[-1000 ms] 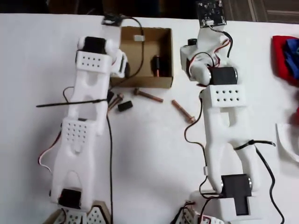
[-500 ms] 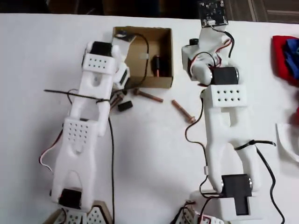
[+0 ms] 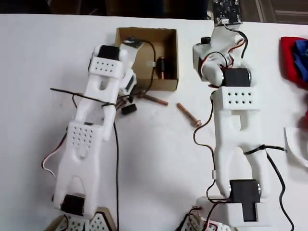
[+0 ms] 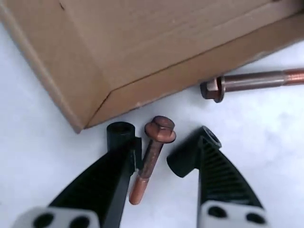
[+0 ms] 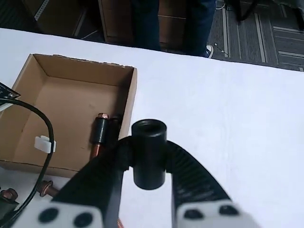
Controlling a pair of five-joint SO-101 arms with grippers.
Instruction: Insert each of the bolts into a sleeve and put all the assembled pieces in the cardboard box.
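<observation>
My left gripper [image 4: 159, 157] is open and low over the table, its fingers on either side of a copper bolt [image 4: 151, 152]. A black sleeve [image 4: 120, 132] stands against one finger [image 4: 114, 171]. A second bolt [image 4: 256, 81] lies along the front wall of the cardboard box [image 4: 142, 47]. In the high view that gripper [image 3: 126, 94] sits at the box's front left corner. My right gripper [image 5: 148, 167] is shut on a black sleeve [image 5: 148, 152], held upright to the right of the box [image 5: 71, 95]. One assembled piece [image 5: 100, 133] lies inside the box. A third bolt [image 3: 187, 114] lies between the arms.
The left arm's cable [image 3: 149, 53] hangs over the box. A loose black sleeve [image 3: 128, 109] lies beside the left arm. A red and blue cloth [image 3: 294, 53] and a white curved object [image 3: 296, 147] sit at the right edge. Open table stretches between the arms.
My left arm swung right and dropped its gripper to the bolts at the box's front. The right arm shifted slightly back and right, still holding its sleeve.
</observation>
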